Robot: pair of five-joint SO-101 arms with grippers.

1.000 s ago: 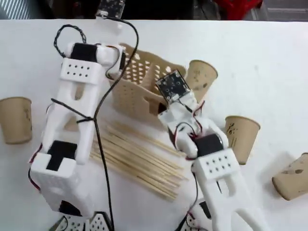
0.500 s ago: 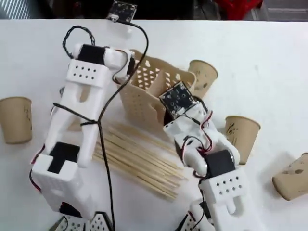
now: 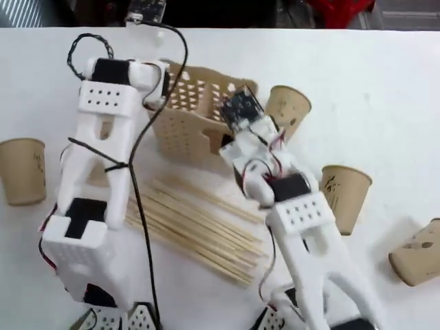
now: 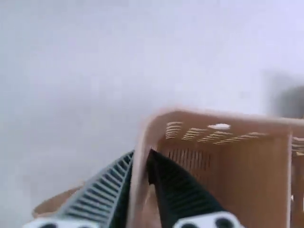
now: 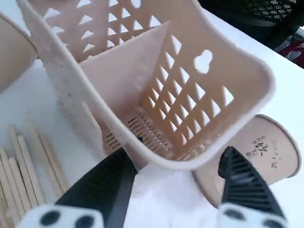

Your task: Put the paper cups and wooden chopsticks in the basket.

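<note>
L gripper [image 4: 141,156] pinches basket [image 4: 228,161] wall; R gripper [image 5: 179,156] gapes wide at its rim. Risk: basket tips, or drags over wooden chopsticks [image 3: 199,227] & scatters them.

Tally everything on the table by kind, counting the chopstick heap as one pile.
Brown paper cups: 5
Beige perforated plastic basket: 1
Pile of wooden chopsticks: 1
Total: 7
</note>
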